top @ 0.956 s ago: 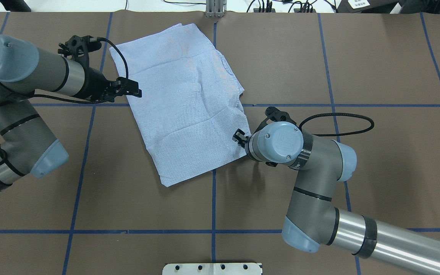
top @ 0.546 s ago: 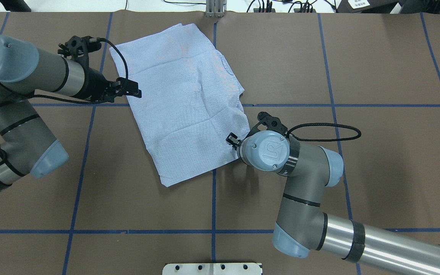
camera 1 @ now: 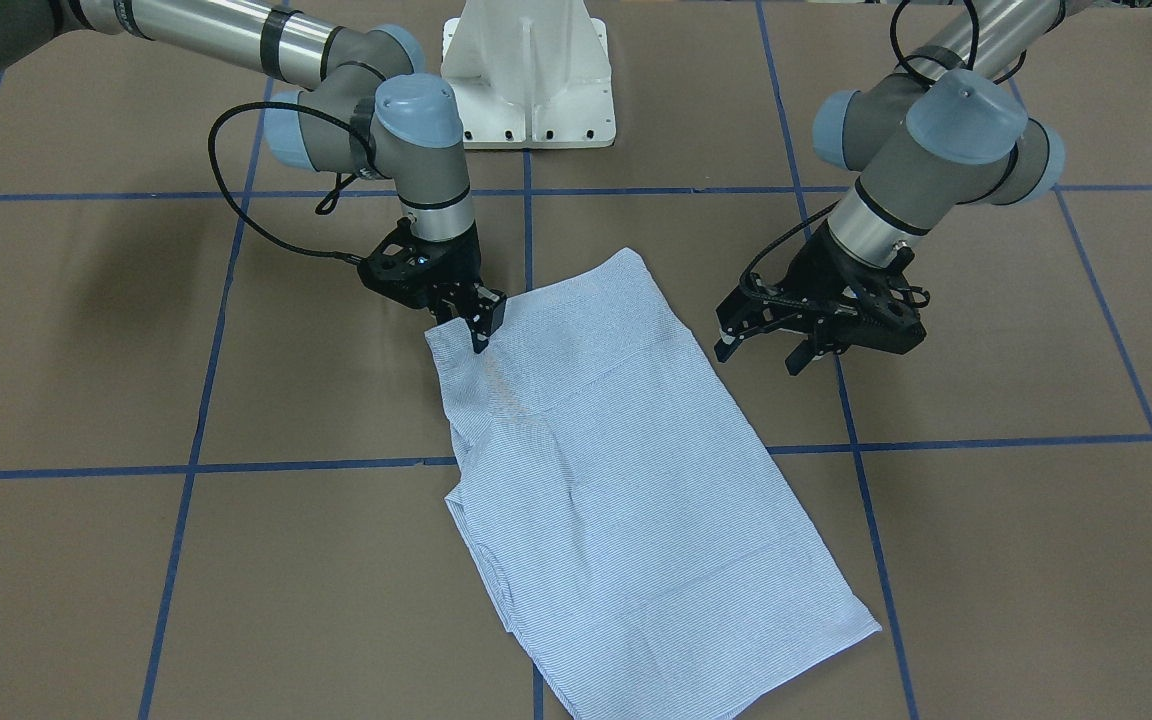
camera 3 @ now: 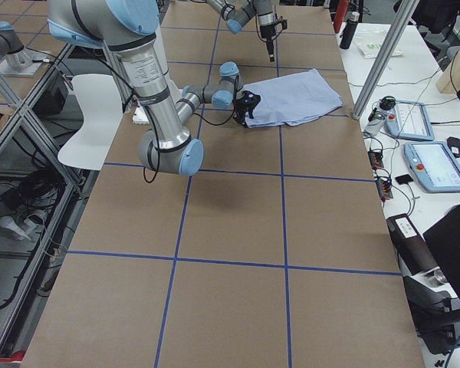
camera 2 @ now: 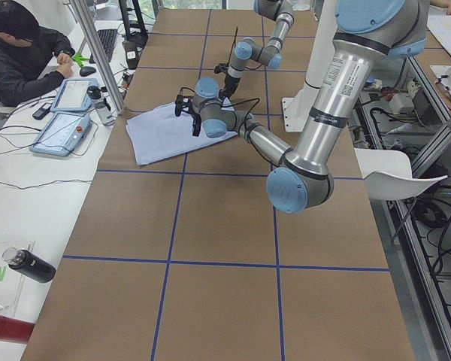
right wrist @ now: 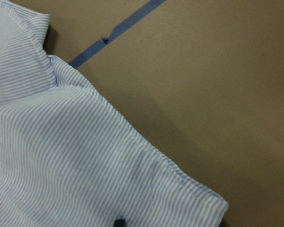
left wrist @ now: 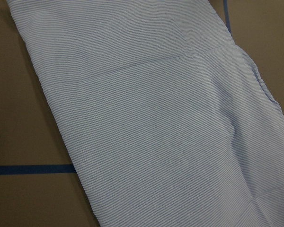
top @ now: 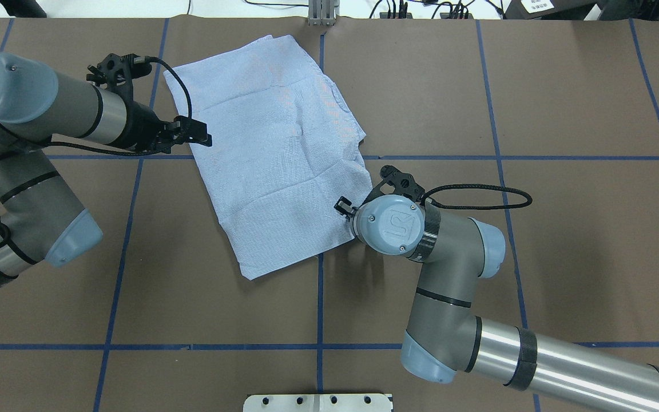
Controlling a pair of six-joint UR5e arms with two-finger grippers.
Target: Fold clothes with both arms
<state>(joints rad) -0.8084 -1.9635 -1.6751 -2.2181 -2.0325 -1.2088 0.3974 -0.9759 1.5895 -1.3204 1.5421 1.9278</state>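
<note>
The light blue striped shirt point(top: 278, 149) lies folded into a flat slanted rectangle on the brown table; it also shows in the front view point(camera 1: 616, 480). My left gripper point(top: 199, 133) is open and points steeply down, raised above the table by the shirt's left edge, without touching it; its spread fingers show in the front view point(camera 1: 764, 352). My right gripper point(top: 342, 207) points down onto the shirt's near right edge point(camera 1: 482, 330). Its fingers are still about half open, closing at the fabric there. The right wrist view shows that edge and a corner point(right wrist: 199, 198). The buttons, collar and pocket are hidden.
Blue tape lines point(top: 318, 297) divide the brown table. The white pedestal base point(camera 1: 528, 75) stands at the robot's side. A metal bracket point(top: 321, 11) sits at the far edge. A seated person point(camera 2: 19, 45) works at a side desk with tablets.
My right gripper has moved left, from the shirt's right edge further onto the fabric, and its arm has followed. The left arm and the shirt's outline have not visibly changed.
</note>
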